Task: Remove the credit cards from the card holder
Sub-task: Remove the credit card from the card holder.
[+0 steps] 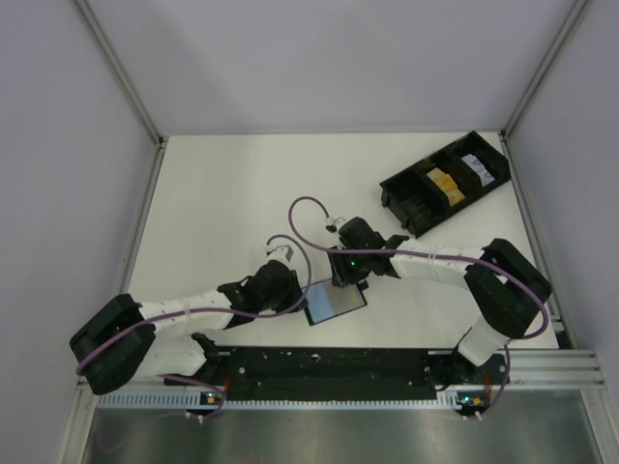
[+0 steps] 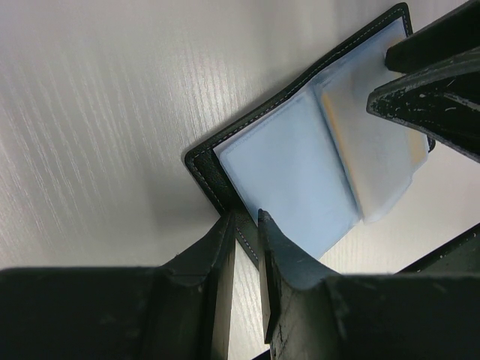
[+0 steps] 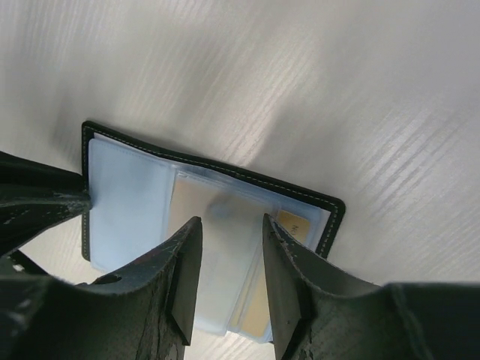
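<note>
Fingers (image 2: 217,259) of the left gripper (image 2: 246,229) pinch the black stitched edge of the card holder (image 2: 277,161). It lies open on the white table (image 1: 222,193), toward six o'clock, close to the arm bases, and we see its blue-grey clear sleeves facing up. Over its right half the right gripper (image 3: 231,229) stands with fingers apart above a sleeve; we cannot tell whether they touch it. The credit cards (image 3: 294,223) show orange-yellow inside the sleeves. At two o'clock from the holder, well apart, sits a long black tray (image 1: 445,184).
</note>
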`<act>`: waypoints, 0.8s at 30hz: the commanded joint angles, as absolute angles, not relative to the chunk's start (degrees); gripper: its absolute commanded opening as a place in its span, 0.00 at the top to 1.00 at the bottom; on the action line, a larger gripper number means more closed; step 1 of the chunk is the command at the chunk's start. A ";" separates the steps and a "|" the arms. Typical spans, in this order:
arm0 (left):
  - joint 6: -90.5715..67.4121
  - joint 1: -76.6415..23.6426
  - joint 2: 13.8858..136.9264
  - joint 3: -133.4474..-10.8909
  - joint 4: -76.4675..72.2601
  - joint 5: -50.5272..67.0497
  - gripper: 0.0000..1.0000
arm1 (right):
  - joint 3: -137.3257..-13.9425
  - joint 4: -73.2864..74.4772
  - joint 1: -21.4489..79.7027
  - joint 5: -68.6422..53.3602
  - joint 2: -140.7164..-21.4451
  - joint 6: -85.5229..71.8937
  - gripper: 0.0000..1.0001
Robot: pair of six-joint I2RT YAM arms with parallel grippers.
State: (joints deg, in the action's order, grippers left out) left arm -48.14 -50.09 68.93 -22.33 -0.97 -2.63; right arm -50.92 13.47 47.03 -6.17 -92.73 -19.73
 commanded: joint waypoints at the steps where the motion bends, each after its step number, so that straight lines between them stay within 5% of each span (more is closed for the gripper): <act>1: -48.96 -50.80 70.22 -23.29 -2.90 -2.55 0.77 | -50.36 10.64 48.60 -11.76 -93.96 -23.90 0.63; 24: -53.43 -51.15 60.92 -18.81 -4.40 -8.08 0.76 | -53.69 -0.18 50.71 -30.06 -93.78 -32.35 0.68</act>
State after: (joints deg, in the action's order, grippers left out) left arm -51.16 -50.78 66.48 -20.80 -2.96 -4.19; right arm -49.71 1.80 49.58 -27.70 -95.33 -32.21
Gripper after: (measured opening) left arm 0.232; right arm 0.319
